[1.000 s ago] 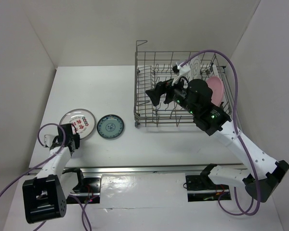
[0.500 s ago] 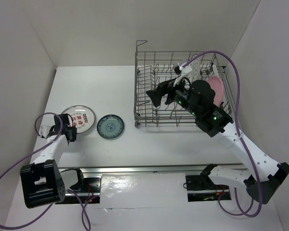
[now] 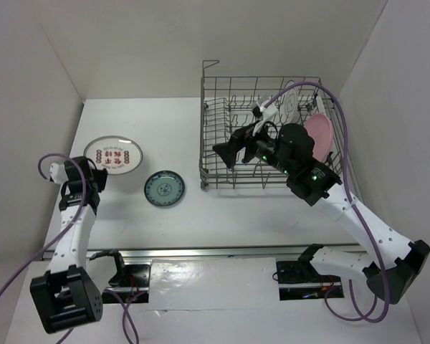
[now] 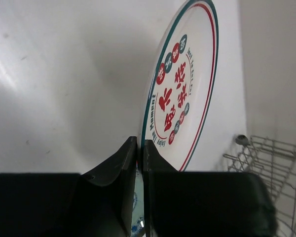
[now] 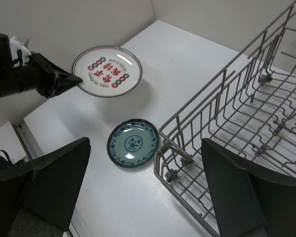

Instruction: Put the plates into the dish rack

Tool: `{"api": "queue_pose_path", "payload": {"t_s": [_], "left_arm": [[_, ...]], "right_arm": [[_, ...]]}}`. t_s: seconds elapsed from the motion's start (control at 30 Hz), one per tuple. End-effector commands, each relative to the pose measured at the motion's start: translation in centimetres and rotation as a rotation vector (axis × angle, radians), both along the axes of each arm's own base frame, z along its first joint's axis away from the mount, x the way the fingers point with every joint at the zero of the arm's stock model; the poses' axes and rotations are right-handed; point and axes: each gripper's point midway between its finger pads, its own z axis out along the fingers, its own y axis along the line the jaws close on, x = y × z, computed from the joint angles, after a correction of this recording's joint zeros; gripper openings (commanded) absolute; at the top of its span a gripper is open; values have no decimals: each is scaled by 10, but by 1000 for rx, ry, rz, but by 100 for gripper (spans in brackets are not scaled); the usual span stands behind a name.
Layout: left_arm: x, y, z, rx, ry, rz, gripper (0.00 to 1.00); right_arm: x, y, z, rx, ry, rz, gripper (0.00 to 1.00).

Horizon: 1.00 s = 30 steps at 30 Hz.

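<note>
Edgewise, left pincer (image 4: 140, 144) clamps the glossy round red-patterned plate (image 4: 182, 89); right pincer (image 3: 229, 152) gapes wide.

red-pattern plate (image 3: 113, 155) held aloft | teal plate (image 3: 165, 190) flat on tbl (image 3: 201, 215) | pink plate (image 3: 319, 134), white plate (image 3: 289, 102) upright in rack (image 3: 244, 78)

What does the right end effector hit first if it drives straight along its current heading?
Likely the left side wall; it points almost level, above the dish rack's corner and the teal plate. Depth is unclear.

The white red-patterned round plate (image 4: 180, 94) is hidden at its base by black fingers (image 4: 113, 168); the grey wire dish rack (image 5: 246, 108) is cropped at the right.
</note>
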Motion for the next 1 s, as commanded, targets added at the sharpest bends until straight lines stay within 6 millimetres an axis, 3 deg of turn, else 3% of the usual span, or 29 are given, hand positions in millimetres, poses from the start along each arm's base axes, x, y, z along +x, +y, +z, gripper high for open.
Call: {"api": "queue_pose_path", "payload": {"t_s": [0.0, 0.03, 0.07, 0.17, 0.2, 0.27, 0.3, 0.37, 0.47, 0.63, 0.77, 0.97], "left_arm": [[23, 1, 127, 205, -355, -99, 0], [20, -1, 130, 207, -336, -115, 0], [23, -1, 156, 259, -371, -138, 0], [34, -25, 192, 329, -461, -318, 0], [35, -42, 207, 369, -517, -428, 0], [33, -55, 219, 388, -560, -506, 0], [30, -72, 233, 419, -614, -609, 0], [20, -97, 257, 466, -733, -745, 0], [6, -128, 272, 478, -839, -925, 0], [-10, -163, 268, 452, -933, -1128, 0], [-23, -183, 272, 460, -1006, -1225, 0], [-26, -187, 267, 447, -1018, -1264, 0]], "right_arm": [[-10, 7, 37, 82, -93, 57, 100], [-9, 10, 34, 76, -86, 66, 100], [-11, 11, 34, 76, -86, 80, 100], [-19, 20, 45, 101, -120, 149, 100], [-23, 22, 55, 116, -143, 177, 100], [-27, 33, 58, 104, -163, 251, 100], [-29, 35, 71, 105, -203, 269, 100], [-33, 41, 79, 102, -235, 320, 100], [-30, 44, 94, 102, -289, 329, 100], [3, 29, 115, 75, -370, 173, 100], [36, 12, 107, 47, -363, 77, 100], [49, 6, 110, 94, -376, 36, 100]]}}
